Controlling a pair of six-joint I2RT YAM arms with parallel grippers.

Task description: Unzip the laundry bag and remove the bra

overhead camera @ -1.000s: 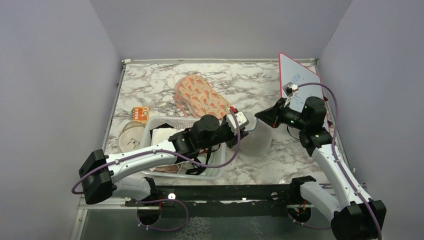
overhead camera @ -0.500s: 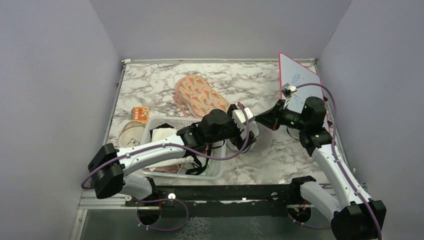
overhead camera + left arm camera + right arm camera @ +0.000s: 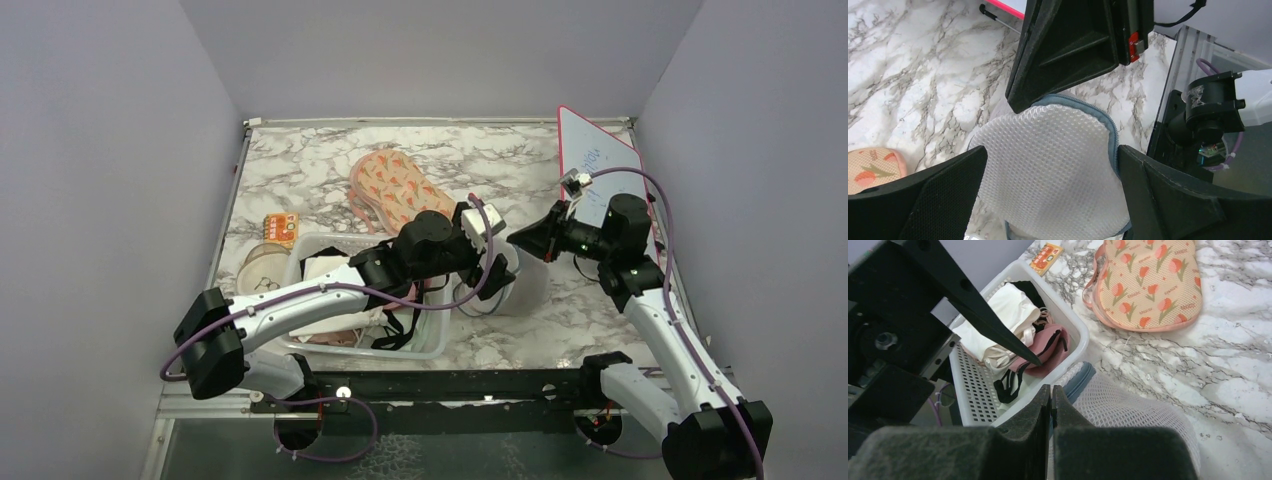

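Note:
The laundry bag [image 3: 527, 288] is a white mesh cylinder with grey-blue piping, standing right of the basket. In the left wrist view its mesh side [image 3: 1048, 165] fills the gap between the wide-open fingers [image 3: 923, 200] of my left gripper [image 3: 1053, 170], which straddles it [image 3: 497, 272]. My right gripper [image 3: 517, 238] is shut, its tip pinching the bag's top rim [image 3: 1058, 100]. In the right wrist view the shut right gripper [image 3: 1051, 392] meets the piping [image 3: 1080, 380]. The bra is in the basket.
A white slatted basket [image 3: 432, 345] holds white cloth [image 3: 1008, 310] and a dusty pink garment with black straps [image 3: 1048, 345]. A peach tulip-print pouch [image 3: 400, 188] lies behind it. A red-edged whiteboard [image 3: 592, 160] leans at the right wall. An orange packet [image 3: 281, 227] lies at the left.
My left gripper has opened wide and now straddles the bag's side. The right gripper has stayed shut at the rim.

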